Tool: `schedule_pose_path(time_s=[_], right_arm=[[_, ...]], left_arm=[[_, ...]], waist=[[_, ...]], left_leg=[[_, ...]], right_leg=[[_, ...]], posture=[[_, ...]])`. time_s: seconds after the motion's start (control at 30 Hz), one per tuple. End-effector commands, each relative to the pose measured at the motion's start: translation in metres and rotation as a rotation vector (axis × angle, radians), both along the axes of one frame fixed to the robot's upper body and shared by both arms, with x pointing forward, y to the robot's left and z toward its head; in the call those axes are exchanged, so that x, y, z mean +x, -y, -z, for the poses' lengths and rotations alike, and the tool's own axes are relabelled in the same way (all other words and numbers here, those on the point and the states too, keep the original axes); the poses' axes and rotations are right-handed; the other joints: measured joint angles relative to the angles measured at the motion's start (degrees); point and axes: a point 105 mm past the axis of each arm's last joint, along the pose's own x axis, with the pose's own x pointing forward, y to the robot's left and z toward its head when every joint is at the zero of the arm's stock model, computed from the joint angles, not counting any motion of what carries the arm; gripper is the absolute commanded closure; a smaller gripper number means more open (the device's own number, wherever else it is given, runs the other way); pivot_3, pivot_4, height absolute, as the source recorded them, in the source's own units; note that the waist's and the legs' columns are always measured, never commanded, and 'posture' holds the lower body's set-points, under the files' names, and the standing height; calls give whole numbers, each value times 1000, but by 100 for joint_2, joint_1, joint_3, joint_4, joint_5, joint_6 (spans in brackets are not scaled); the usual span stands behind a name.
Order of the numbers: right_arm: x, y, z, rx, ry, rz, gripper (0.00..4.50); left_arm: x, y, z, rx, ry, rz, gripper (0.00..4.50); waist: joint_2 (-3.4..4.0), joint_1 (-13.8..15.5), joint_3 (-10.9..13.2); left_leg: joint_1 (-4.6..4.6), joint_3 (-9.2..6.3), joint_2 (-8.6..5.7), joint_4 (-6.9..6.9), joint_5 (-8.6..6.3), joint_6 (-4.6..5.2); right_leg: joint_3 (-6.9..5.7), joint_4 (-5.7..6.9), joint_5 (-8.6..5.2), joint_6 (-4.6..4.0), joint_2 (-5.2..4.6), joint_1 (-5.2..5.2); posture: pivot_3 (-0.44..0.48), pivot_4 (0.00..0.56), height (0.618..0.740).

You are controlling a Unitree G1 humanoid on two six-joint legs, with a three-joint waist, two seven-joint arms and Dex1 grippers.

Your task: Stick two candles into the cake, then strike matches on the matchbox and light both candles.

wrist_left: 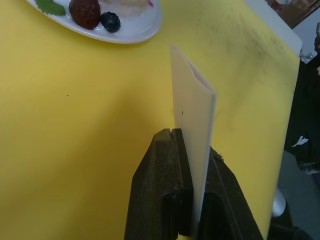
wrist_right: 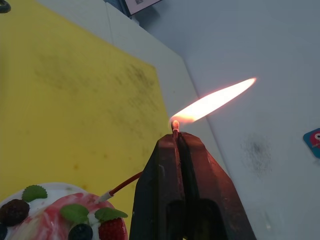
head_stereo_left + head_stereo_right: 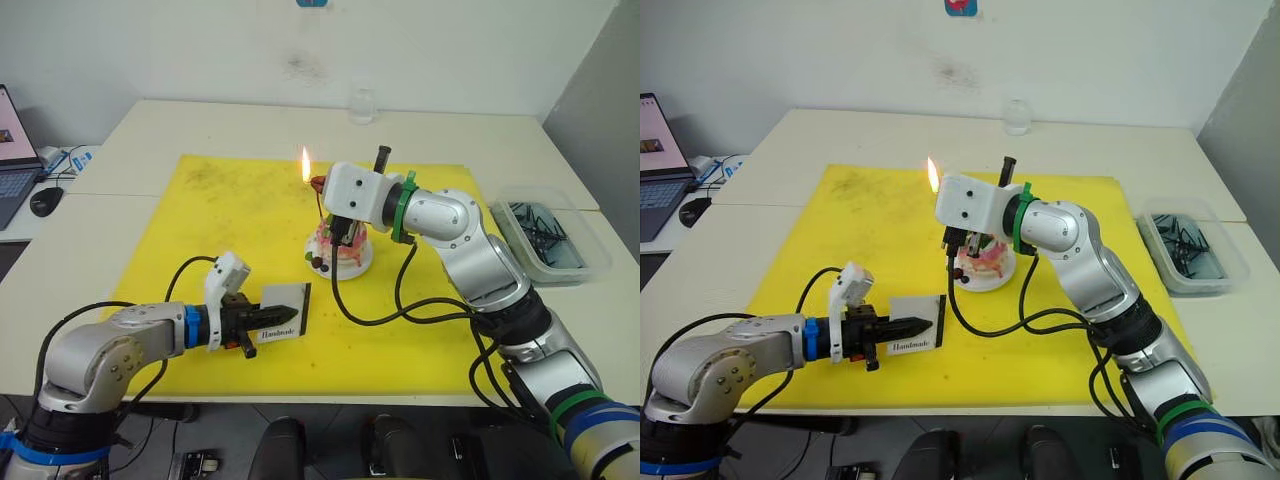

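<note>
nearest to us, our left pincer (image 3: 262,324) is clamped on the matchbox (image 3: 284,312), holding it on edge just above the yellow mat (image 3: 200,240); the white face reads "Handmade" in black, and a black striking strip runs along the end away from the pincer. in the left wrist view the two black fingers (image 1: 165,185) press both faces of the thin white box.

further in, near the middle of the mat, the cake (image 3: 338,250) sits on its small white plate (image 3: 358,266), pink and white with berries and green leaves on top. we see one candle (image 2: 120,187) in the right wrist view, a thin reddish stick with a pale end, leaning out of the cake at a slant. we cannot make out a second candle.

our right pincer (image 2: 176,142) hovers over the cake, squeezed shut on a burning match (image 2: 175,127) whose tip pokes just past the fingertips; the flame (image 3: 306,166) rises above the cake.

to the right, off the mat, a clear plastic tray (image 3: 590,262) holds dark sticks. at the far edge of the table (image 3: 200,125) stands a clear glass (image 3: 362,105). on the far left lie a laptop (image 3: 18,160) and a mouse (image 3: 45,200).
</note>
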Motion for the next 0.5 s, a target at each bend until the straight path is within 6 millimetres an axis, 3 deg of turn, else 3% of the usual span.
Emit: schedule_pose_path(time_s=[0.03, 0.23, 0.5], right_arm=[[2, 10, -13, 17, 41, 28, 4473], [10, 16, -6, -23, 37, 64, 4473], [15, 13, 0, -50, 53, 74, 4473]], left_arm=[[-8, 4, -28, -99, -13, 73, 4500], [-11, 15, -11, -56, -64, 84, 4500], [-13, 21, -9, -60, -70, 103, 4500]], waist=[[0, -2, 0], [0, -60, 0], [0, -67, 0]], left_leg=[[0, 1, 0, 0, 0, 0], [0, 4, -1, -3, 0, 0], [1, 4, 2, -3, 0, 0]], right_leg=[[1, 0, 0, 0, 0, 0], [5, -2, -1, 0, 1, 0], [6, 0, -1, -1, 5, -2]], posture=[[0, 150, 740], [0, 150, 740], [0, 150, 740]])
